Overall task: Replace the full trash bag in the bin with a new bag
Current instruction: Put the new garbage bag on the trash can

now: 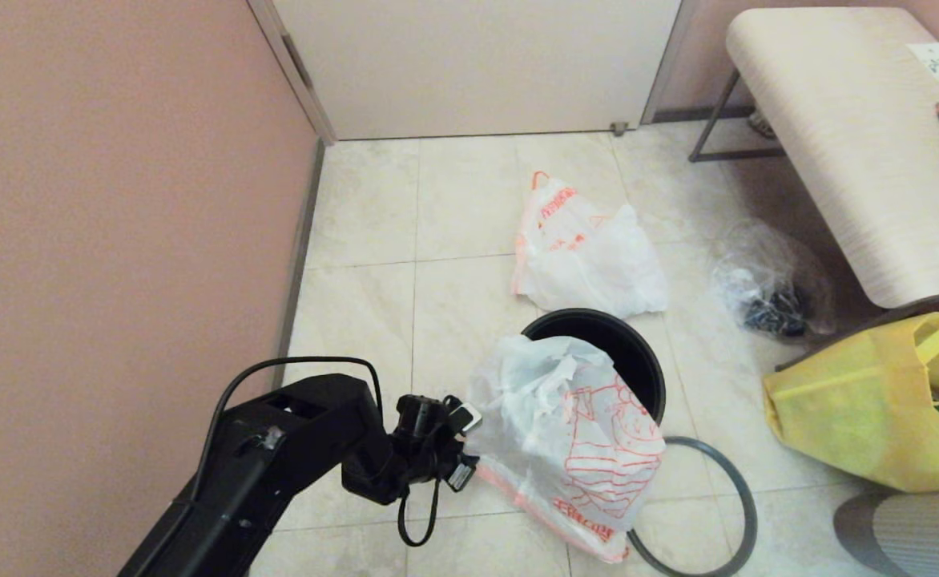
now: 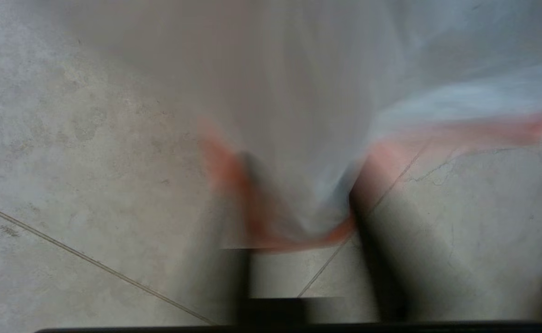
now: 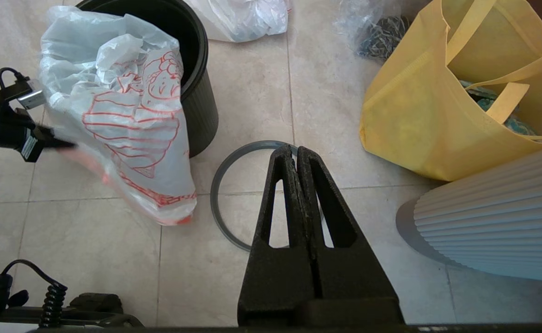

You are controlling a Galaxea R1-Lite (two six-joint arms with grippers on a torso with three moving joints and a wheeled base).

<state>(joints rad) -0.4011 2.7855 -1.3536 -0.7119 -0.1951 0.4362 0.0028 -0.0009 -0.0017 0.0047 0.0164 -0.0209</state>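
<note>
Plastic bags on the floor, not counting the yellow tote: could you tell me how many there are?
3: the new bag draped over the bin, the full trash bag behind it, and a clear bag by the bench.

Our left arm reaches forward and low, its black left gripper (image 1: 469, 449) pinched onto the pink-orange hem of the thin translucent white plastic bag with the red line drawing (image 1: 574, 449), film bunched between the fingers. Our black right gripper (image 3: 296, 155) hangs with its two tapered fingers pressed together, nothing between them.
</note>
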